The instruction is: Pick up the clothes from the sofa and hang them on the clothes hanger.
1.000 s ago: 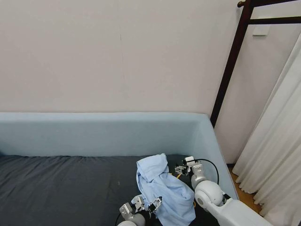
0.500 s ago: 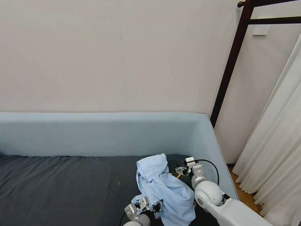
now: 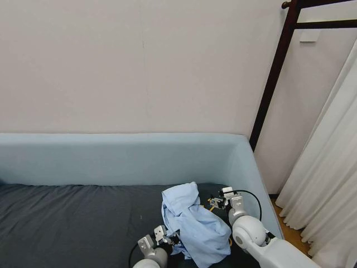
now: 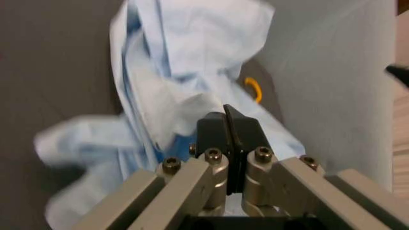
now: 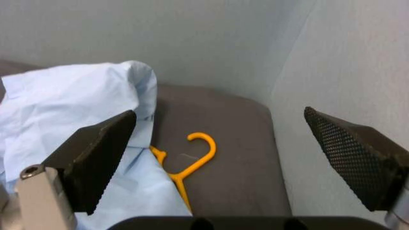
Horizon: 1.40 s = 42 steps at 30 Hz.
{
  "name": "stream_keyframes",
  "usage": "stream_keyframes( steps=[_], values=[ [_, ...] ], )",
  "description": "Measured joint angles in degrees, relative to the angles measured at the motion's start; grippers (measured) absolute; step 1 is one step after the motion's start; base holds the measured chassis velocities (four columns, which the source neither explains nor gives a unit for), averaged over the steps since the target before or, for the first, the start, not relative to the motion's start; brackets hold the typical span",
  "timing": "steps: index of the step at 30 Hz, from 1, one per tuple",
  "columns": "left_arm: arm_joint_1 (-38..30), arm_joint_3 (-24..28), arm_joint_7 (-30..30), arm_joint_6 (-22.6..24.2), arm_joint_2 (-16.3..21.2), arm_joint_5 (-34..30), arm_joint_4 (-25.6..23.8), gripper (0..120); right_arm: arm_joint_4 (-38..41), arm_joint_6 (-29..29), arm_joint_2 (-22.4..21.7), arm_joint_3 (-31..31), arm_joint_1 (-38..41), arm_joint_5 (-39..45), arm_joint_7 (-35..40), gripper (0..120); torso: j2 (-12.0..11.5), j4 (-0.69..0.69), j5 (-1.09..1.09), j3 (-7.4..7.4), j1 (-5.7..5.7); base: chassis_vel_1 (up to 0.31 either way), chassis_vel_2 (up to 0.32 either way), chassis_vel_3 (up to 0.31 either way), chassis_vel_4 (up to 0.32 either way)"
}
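Observation:
A crumpled light blue shirt (image 3: pixel 192 223) lies on the dark grey sofa seat (image 3: pixel 72 223), near the right armrest. An orange hanger (image 5: pixel 185 167) lies partly under it, its hook showing beside the cloth (image 4: pixel 254 89). My left gripper (image 3: pixel 169 237) sits at the shirt's near left edge, and its black pads (image 4: pixel 214 132) are pressed together just in front of the blue folds (image 4: pixel 185 57). No cloth shows between them. My right gripper (image 3: pixel 218 200) hovers over the seat's right corner, and in its wrist view it (image 5: pixel 219 114) stands wide open above the hanger hook.
The pale blue sofa back (image 3: pixel 122 156) and right armrest (image 3: pixel 248 173) wall in the corner. A dark wooden clothes stand (image 3: pixel 273 78) rises behind the armrest at the right, with white curtains (image 3: pixel 329 184) beside it. The seat stretches away to the left.
My left gripper has slid a little to the left along the shirt's near edge. The shirt and the right gripper have hardly moved.

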Motion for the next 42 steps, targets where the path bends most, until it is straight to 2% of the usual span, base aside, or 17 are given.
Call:
stream_keyframes(
  steps=[4,8,9,14,15,18,19,22,24,26,29,30,35,36,39,40,42],
  values=[
    [-0.3,-2.2,0.2,0.0,5.2,4.4,-5.7,0,1.3,0.0,-0.2,1.5,-1.2,0.0,0.0,100,0.0,0.00,-0.01,0.00,0.00,0.000,0.000,0.000,0.000],
    [-3.0,-4.1,3.3,-0.9,16.8,10.5,-11.3,0,3.4,-0.2,-0.7,3.2,-2.3,0.1,-0.1,100,0.0,0.01,-0.02,0.00,0.00,0.000,0.000,0.000,0.000],
    [-3.0,-4.1,3.3,-0.9,16.8,10.5,-11.3,0,3.4,-0.2,-0.7,3.2,-2.3,0.1,-0.1,100,0.0,0.01,-0.02,0.00,0.00,0.000,0.000,0.000,0.000],
    [-12.3,-3.7,14.2,-4.9,31.6,14.6,-11.9,0,5.3,-0.2,-0.2,5.6,-3.4,0.5,-0.4,100,0.0,-0.01,-0.03,0.01,0.00,0.000,0.000,0.000,0.000],
    [-12.3,-3.7,14.2,-4.9,31.6,14.6,-11.9,0,5.3,-0.2,-0.2,5.6,-3.4,0.5,-0.4,100,0.0,-0.01,-0.03,0.01,0.00,0.000,0.000,0.000,0.000],
    [-24.0,0.9,23.8,-6.9,40.5,13.0,-10.5,0,7.0,-0.2,0.4,7.4,-3.9,1.0,-0.5,100,0.0,0.01,0.01,0.01,0.00,0.000,0.000,0.000,0.000],
    [-24.0,0.9,23.8,-6.9,40.5,13.0,-10.5,0,7.0,-0.2,0.4,7.4,-3.9,1.0,-0.5,100,0.0,0.01,0.01,0.01,0.00,0.000,0.000,0.000,0.000],
    [-39.1,9.6,30.0,-7.9,44.4,10.5,-7.7,0,8.8,-0.2,0.2,9.2,-4.8,1.8,-0.5,100,0.0,0.01,0.01,0.01,0.00,0.000,0.000,0.000,0.000],
    [-50.4,18.0,34.4,-9.1,45.0,9.4,-5.5,0,10.0,-0.2,-0.1,10.6,-5.6,2.5,-0.5,100,0.0,0.00,0.01,0.01,0.00,0.000,0.000,0.000,0.000],
    [-56.5,22.7,37.0,-10.0,44.8,8.6,-4.3,0,10.6,-0.2,-0.4,11.8,-6.0,3.0,-0.4,100,0.0,-0.02,0.01,0.01,0.01,0.000,0.000,0.000,0.000],
    [-70.5,33.1,45.2,-13.4,42.5,4.8,-1.4,0,12.0,-0.2,-1.4,14.0,-6.7,5.0,-0.2,100,0.0,-0.02,0.01,0.01,0.00,0.000,0.000,0.000,0.000],
    [-70.5,33.1,45.2,-13.4,42.5,4.8,-1.4,0,12.0,-0.2,-1.4,14.0,-6.7,5.0,-0.2,100,0.0,-0.02,0.01,0.01,0.00,0.000,0.000,0.000,0.000],
    [-88.4,45.3,62.8,-19.3,36.0,-1.4,8.5,0,14.0,-0.2,-3.1,16.6,-7.1,7.8,0.7,100,0.0,-0.02,0.02,0.01,0.00,0.000,0.000,0.000,0.000],
    [-88.4,45.3,62.8,-19.3,36.0,-1.4,8.5,0,14.0,-0.2,-3.1,16.6,-7.1,7.8,0.7,100,0.0,-0.02,0.02,0.01,0.00,0.000,0.000,0.000,0.000],
    [-96.3,48.9,74.9,-20.7,30.9,-2.6,17.2,0,14.8,-0.1,-3.8,17.6,-7.9,8.2,0.9,100,0.0,-0.02,0.03,0.01,0.00,0.000,0.000,0.000,0.000],
    [-96.3,48.9,74.9,-20.7,30.9,-2.6,17.2,0,14.8,-0.1,-3.8,17.6,-7.9,8.2,0.9,100,0.0,-0.02,0.03,0.01,0.00,0.000,0.000,0.000,0.000],
    [-100.4,50.3,82.5,-22.3,27.7,-2.2,22.8,0,14.8,0.1,-3.9,18.1,-8.0,8.4,1.2,100,0.0,-0.01,0.03,0.01,0.00,0.000,0.000,0.000,0.000]
  ],
)
